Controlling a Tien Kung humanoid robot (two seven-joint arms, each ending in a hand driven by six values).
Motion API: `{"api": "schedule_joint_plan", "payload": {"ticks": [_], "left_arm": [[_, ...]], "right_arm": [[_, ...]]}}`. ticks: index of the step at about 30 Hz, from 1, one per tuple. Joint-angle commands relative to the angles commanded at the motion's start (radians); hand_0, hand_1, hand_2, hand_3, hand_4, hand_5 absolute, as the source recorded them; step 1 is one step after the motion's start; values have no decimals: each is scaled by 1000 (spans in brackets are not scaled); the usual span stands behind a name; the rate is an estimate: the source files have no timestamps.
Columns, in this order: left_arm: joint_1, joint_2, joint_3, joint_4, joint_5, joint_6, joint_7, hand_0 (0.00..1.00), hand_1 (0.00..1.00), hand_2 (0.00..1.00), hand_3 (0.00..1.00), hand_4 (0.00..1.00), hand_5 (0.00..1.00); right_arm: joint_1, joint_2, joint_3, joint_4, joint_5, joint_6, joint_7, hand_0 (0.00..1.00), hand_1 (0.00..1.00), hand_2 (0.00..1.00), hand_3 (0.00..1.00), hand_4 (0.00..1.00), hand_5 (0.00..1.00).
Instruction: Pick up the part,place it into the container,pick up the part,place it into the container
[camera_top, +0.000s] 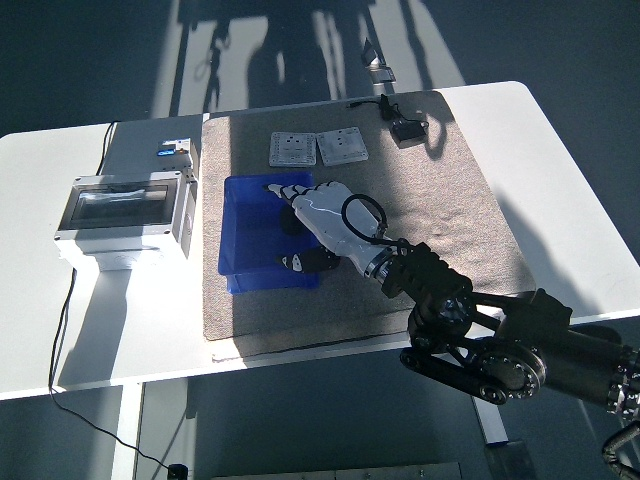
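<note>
Two flat light-grey parts (292, 149) (342, 147) lie side by side at the far edge of the tan mat (430, 210). Just in front of them on the mat sits the blue container (245, 235). My right hand (286, 226), white-backed with a black thumb, reaches in from the lower right. It hovers over the container's right half with its fingers stretched out and its thumb near the front wall. The hand is open and I see nothing held in it. A dark round part shows in that half of the container, between the fingers and thumb. No left arm shows.
A grey electrical box (125, 212) with a clear lid stands on the left of the white table (560, 170), touching the mat's edge. At the mat's far right corner lies a black adapter with its cable (407, 128). Strong sunlight and shadows cross the table.
</note>
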Motion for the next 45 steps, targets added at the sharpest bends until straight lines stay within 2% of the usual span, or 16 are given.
{"api": "schedule_joint_plan", "payload": {"ticks": [2,3,7,11,18,21,22,27,28,33,34,45], "left_arm": [[1,-1,0,0,-1,1,0,704,697,685,493,845,998],[1,-1,1,0,-3,1,-1,704,697,685,493,845,998],[1,-2,0,0,-3,2,-1,703,696,686,491,844,998],[1,-3,-1,0,-2,3,0,703,696,684,491,844,998],[-2,-3,-3,0,7,2,0,702,695,682,491,843,998],[-2,-2,-3,0,7,2,-1,702,695,682,491,843,998],[-2,-2,-3,0,7,2,-1,702,694,683,491,843,998],[-4,-1,-4,0,8,3,-2,702,694,683,491,843,998],[-4,-1,-4,0,9,3,-3,702,693,682,491,841,998],[-4,-1,-5,0,11,3,-3,702,693,682,491,841,998],[-4,0,-5,0,12,3,-3,702,693,683,490,840,998],[-4,-1,-8,0,24,6,-10,701,692,681,489,840,998]], "right_arm": [[-16,-10,42,-1,-5,-34,-29,539,586,868,904,984,390],[-22,-15,61,-8,-15,-30,-50,539,586,868,904,984,390],[-31,-28,117,-70,-32,49,-146,521,561,848,887,976,394],[-35,-25,108,-139,12,107,-202,525,564,836,875,958,382],[-30,-3,46,-202,76,126,-196,524,563,826,863,948,377],[-29,1,26,-212,102,119,-184,524,563,826,863,948,377],[-29,2,21,-213,109,116,-180,522,549,779,822,938,378],[-27,7,0,-222,131,95,-170,522,549,779,822,938,378],[-27,8,-4,-225,131,90,-170,476,479,618,658,776,339],[-30,11,-22,-235,113,49,-169,476,479,618,658,776,339],[-30,11,-25,-237,110,41,-168,407,407,462,599,248,94],[-39,15,-33,-256,129,-62,-115,395,390,438,582,206,82]]}}
